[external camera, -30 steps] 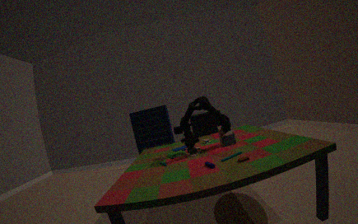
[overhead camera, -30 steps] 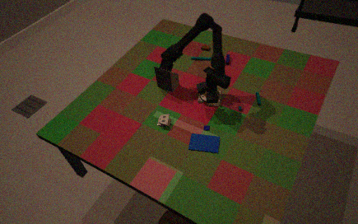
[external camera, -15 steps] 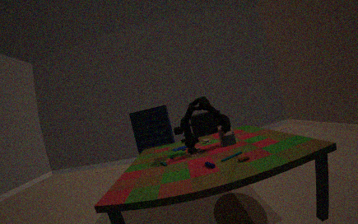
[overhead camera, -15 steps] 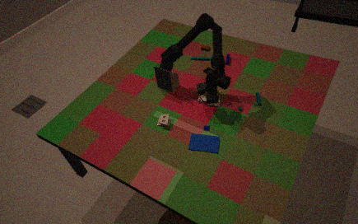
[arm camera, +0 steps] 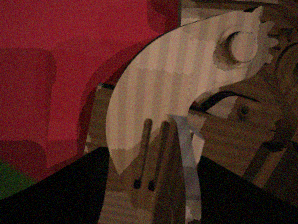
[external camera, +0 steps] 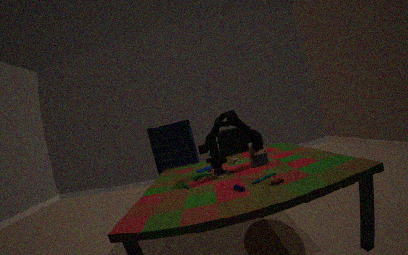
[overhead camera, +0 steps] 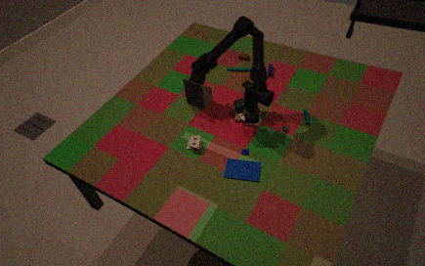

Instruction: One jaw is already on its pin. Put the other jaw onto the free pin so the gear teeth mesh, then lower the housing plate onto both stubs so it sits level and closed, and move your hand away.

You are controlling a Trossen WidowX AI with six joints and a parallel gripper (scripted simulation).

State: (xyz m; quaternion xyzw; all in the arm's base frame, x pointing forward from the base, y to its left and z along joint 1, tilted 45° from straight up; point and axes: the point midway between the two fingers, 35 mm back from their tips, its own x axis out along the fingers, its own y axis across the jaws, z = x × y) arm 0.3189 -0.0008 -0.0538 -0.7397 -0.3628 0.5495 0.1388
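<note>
A pale striped curved jaw with teeth at one end lies over a brown wood-grained base. A round pin top shows in its hole, with a dark crescent at the left of the hole. My gripper is low over the base and shut on the jaw's tail-end part, where a slotted brown piece stands between the fingers. The other jaw cannot be made out clearly in the dark brown shapes at right. A pale piece with two holes, apparently the housing plate, lies on the table apart from the base.
A blue flat slab and a small blue cube lie towards the front. A teal stick and a small teal piece lie right of the gripper. Another teal stick, an orange piece and a blue piece lie behind.
</note>
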